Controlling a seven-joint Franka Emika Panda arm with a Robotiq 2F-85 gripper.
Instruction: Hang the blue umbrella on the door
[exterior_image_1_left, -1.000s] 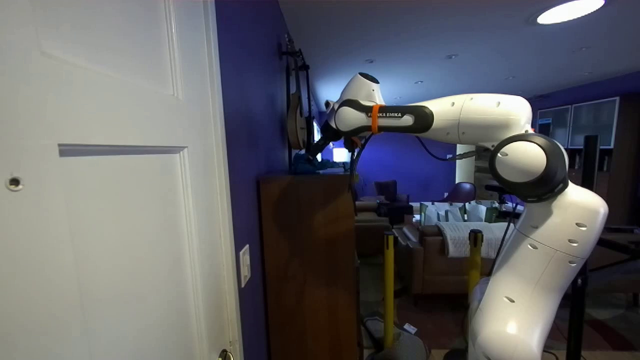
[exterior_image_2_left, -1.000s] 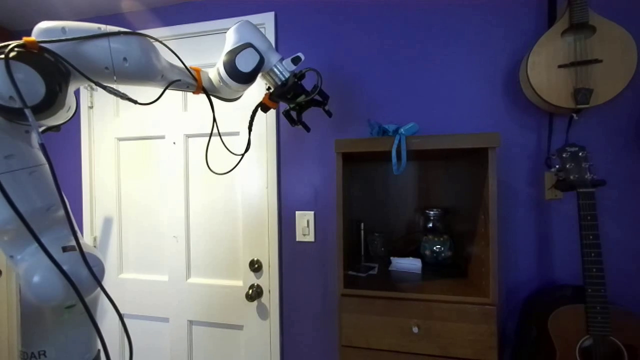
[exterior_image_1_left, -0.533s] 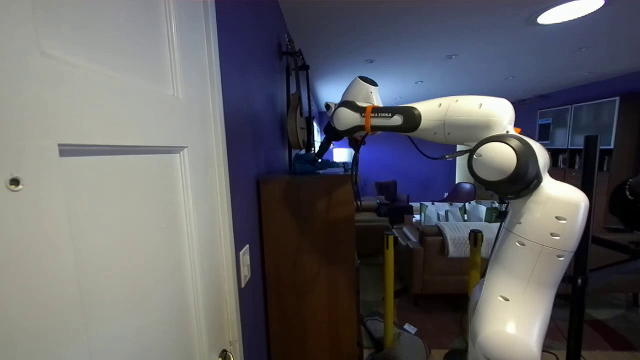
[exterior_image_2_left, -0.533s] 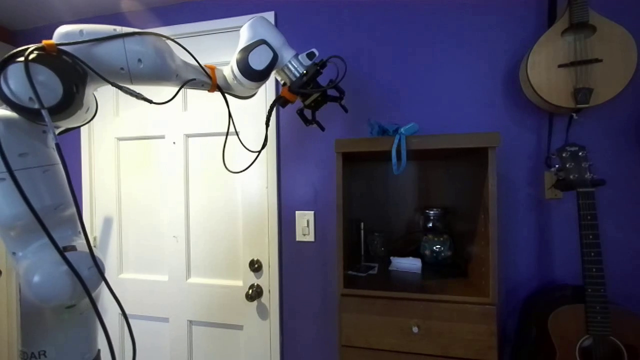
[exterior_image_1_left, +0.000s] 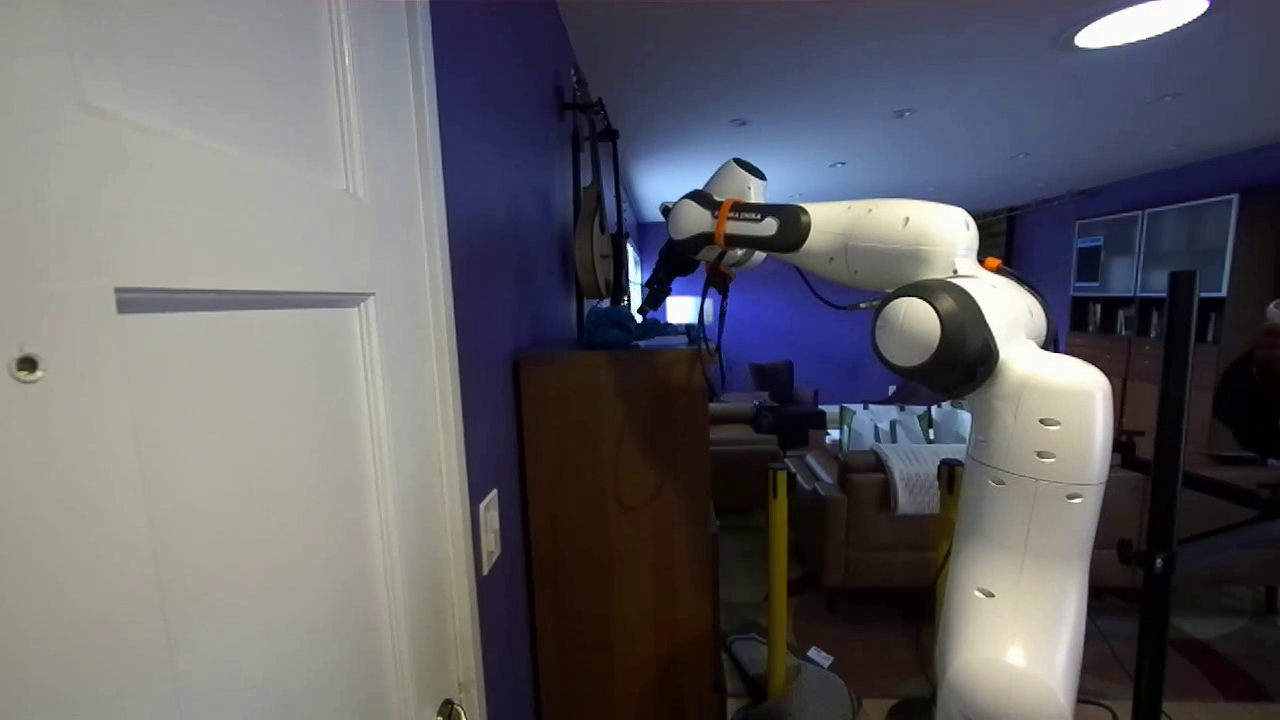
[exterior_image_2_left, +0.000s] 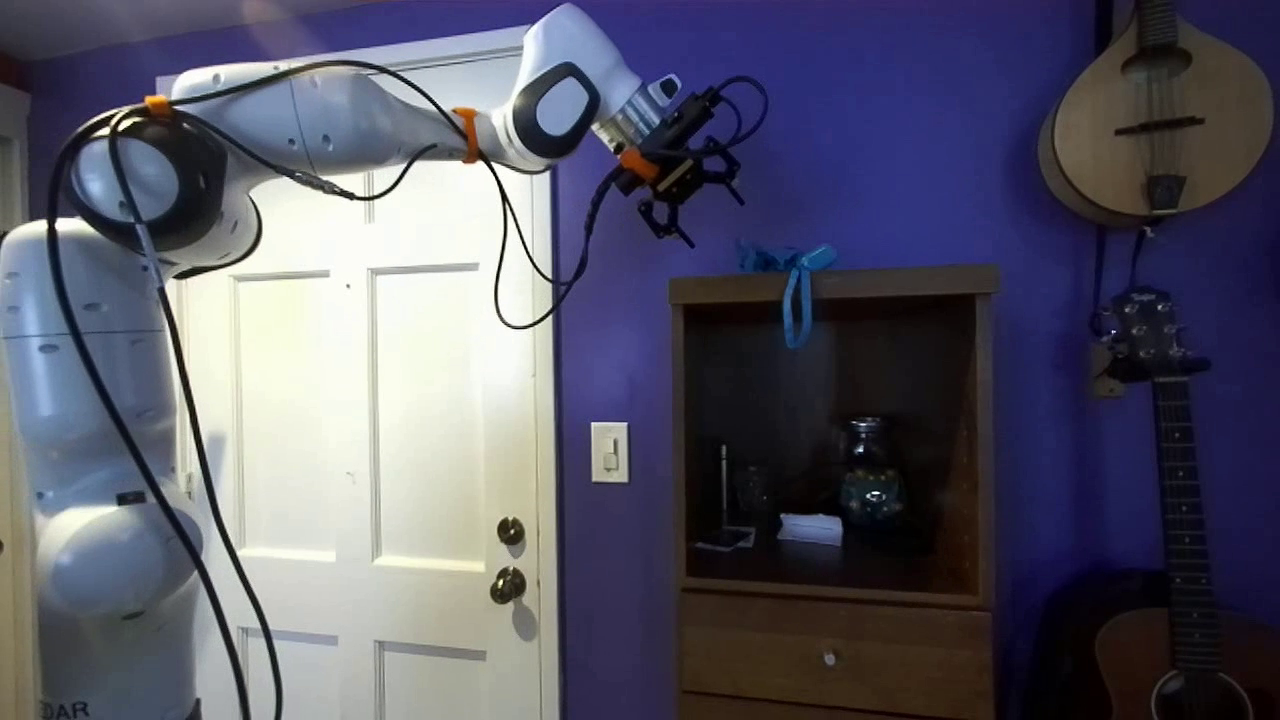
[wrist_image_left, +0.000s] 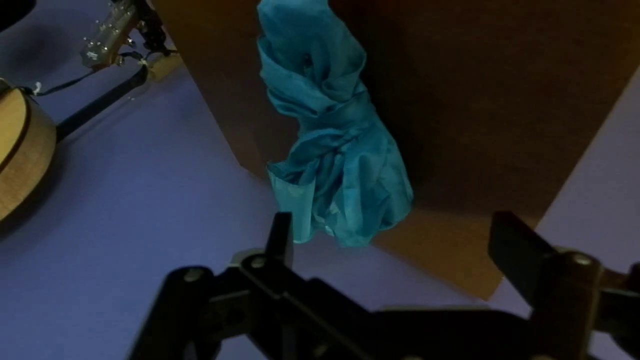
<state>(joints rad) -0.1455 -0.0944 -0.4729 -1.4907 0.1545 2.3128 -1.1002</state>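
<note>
While the gripper (wrist_image_left: 392, 235) is held with its two black fingers (wrist_image_left: 281, 240) released and spread wide in the wrist view, the blue umbrella (wrist_image_left: 340, 140) is shown just beyond them, its fabric bunched and twisted. It is laid on the brown top of the cabinet (wrist_image_left: 475, 125), and its lower end is seen against the purple wall (wrist_image_left: 150, 190). A guitar headstock (wrist_image_left: 107, 45) and part of a round-bodied instrument (wrist_image_left: 22, 155) are caught at the left edge.

In an exterior view, the gripper (exterior_image_2_left: 715, 220) is tilted downward, higher than the cabinet top and apart from the blue umbrella (exterior_image_2_left: 770, 259); the fingers are seen parted there too. The loop strap (exterior_image_2_left: 797, 310) is draped over the cabinet's front edge. The white door (exterior_image_2_left: 430, 420), fitted with a knob (exterior_image_2_left: 508, 585), is partly covered by the arm (exterior_image_2_left: 330, 120). A vase (exterior_image_2_left: 872, 495) and a white paper (exterior_image_2_left: 812, 529) are seen inside the cabinet.

In an exterior view, the white door (exterior_image_1_left: 250, 500) is shown close up, marked by a small dark round spot (exterior_image_1_left: 27, 367). The blue umbrella (exterior_image_1_left: 610, 326) is seen atop the cabinet (exterior_image_1_left: 620, 530), darkened by shadow, and the spread of the fingers cannot be made out. A yellow post (exterior_image_1_left: 778, 580) and a brown sofa (exterior_image_1_left: 880, 550) are shown farther back.
</note>
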